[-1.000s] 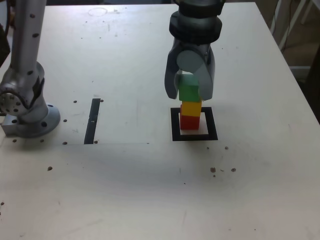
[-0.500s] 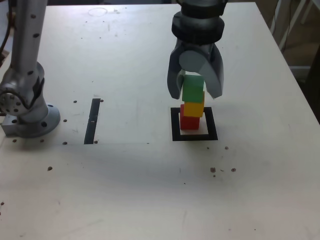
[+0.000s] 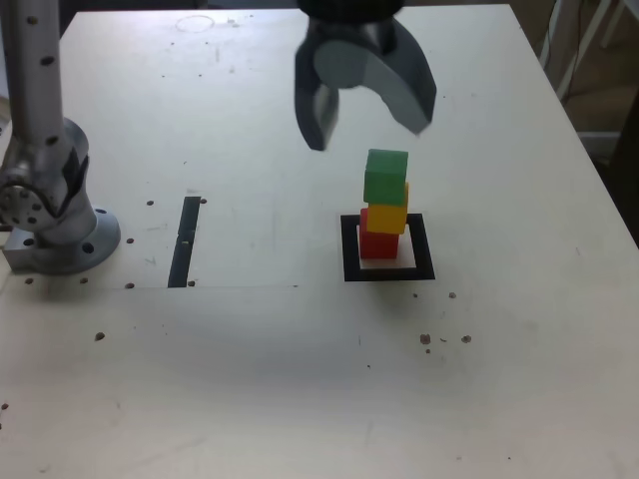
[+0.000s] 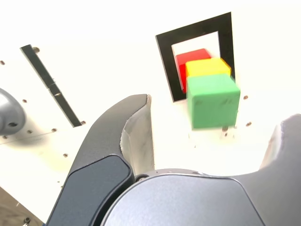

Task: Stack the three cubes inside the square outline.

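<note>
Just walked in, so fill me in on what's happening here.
The robot's gripper is open above a stack and holds nothing. The green block sits on the yellow one, which sits on the red one within the black square frame. The yellow block is off-centre on the red.
</note>
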Motion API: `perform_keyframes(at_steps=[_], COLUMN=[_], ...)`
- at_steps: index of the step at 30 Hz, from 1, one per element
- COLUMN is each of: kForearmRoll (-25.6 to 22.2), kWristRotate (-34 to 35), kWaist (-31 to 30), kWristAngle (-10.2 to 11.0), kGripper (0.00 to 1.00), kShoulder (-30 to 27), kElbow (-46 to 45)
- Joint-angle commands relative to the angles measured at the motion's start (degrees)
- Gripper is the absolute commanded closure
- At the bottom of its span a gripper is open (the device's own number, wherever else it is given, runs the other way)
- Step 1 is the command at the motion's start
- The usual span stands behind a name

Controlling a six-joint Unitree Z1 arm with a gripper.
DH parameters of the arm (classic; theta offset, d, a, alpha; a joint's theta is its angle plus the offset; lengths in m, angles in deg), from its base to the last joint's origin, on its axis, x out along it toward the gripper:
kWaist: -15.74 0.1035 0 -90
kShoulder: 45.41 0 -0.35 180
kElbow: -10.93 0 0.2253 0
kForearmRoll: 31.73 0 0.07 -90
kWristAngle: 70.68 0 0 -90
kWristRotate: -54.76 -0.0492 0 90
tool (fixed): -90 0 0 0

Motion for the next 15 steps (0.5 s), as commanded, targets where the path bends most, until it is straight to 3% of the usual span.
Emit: perform_keyframes(at_steps=[1, 7, 15], kForearmRoll=[-1.3, -3.6, -2.0], kWristRotate=[0.1, -0.2, -1.0], kWaist=[0.2, 1.8, 4.8], kWristAngle=[0.1, 0.2, 0.9], kGripper=[0.01, 0.01, 0.01], kShoulder=[-2.7, -9.7, -15.9], kElbow=[-0.6, -4.9, -18.4])
